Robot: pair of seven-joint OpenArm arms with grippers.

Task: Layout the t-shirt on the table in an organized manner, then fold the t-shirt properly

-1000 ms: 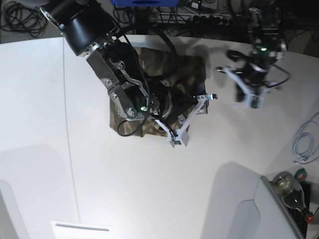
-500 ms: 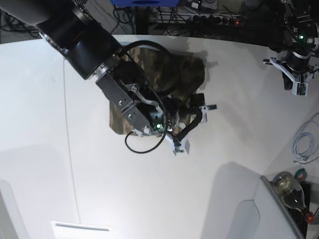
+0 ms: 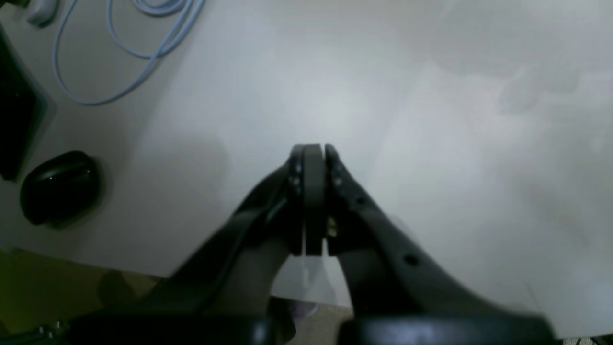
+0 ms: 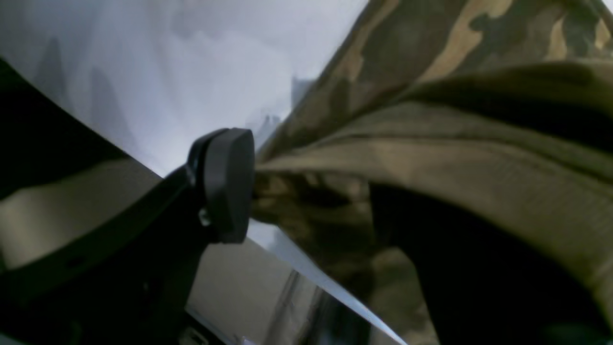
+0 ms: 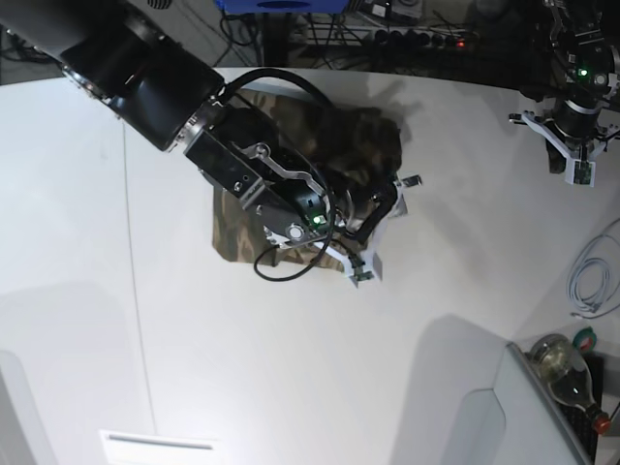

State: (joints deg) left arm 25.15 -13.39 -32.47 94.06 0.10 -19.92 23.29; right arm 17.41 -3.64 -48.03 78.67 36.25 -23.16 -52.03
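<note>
While the t-shirt [image 5: 231, 228] lies bunched towards eleven o'clock in the base view, the right gripper [image 4: 311, 191], spread wide around loose cloth, should pinch one edge cleanly; the left gripper [image 3: 313, 151], towards two o'clock, is closed, empty.

On our table [image 5: 291, 368]: t-shirt [image 5: 232, 228], beneath the right arm [image 5: 213, 126]; coiled cable [image 5: 588, 276], near the edge; bottle [image 5: 565, 373], beyond the table's corner.
</note>
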